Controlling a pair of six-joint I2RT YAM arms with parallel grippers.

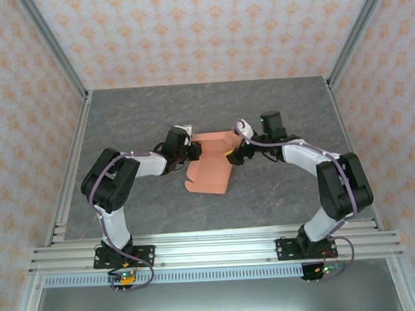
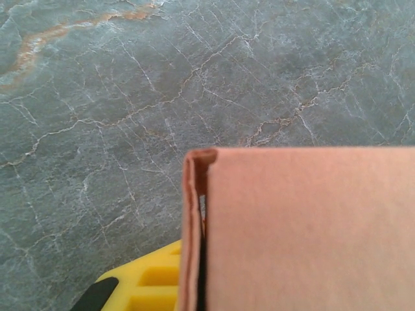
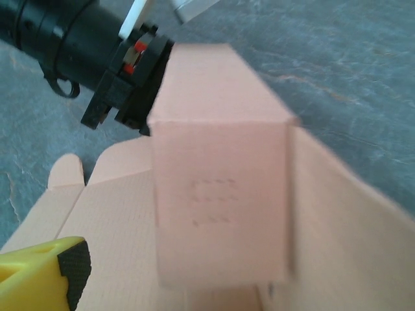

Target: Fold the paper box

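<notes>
Left gripper (image 1: 195,151): shut tight, pinching a thin folded wall of the paper box (image 1: 211,170).
Left finger (image 2: 152,282): yellow, right beside the outer face of that folded wall. The other finger is hidden behind the card.
Right gripper (image 1: 232,156): wide open with nothing in its grip, just beside the other side of the box.
Right finger (image 3: 39,272): yellow with a black pad, high over a flat flap and apart from the standing wall.
Paper box: salmon-orange, between the two grippers. One part stands up between the fingers, and flat flaps with round tabs spread out below them.
Table (image 1: 274,104): grey like stone, and the box sits on it.
</notes>
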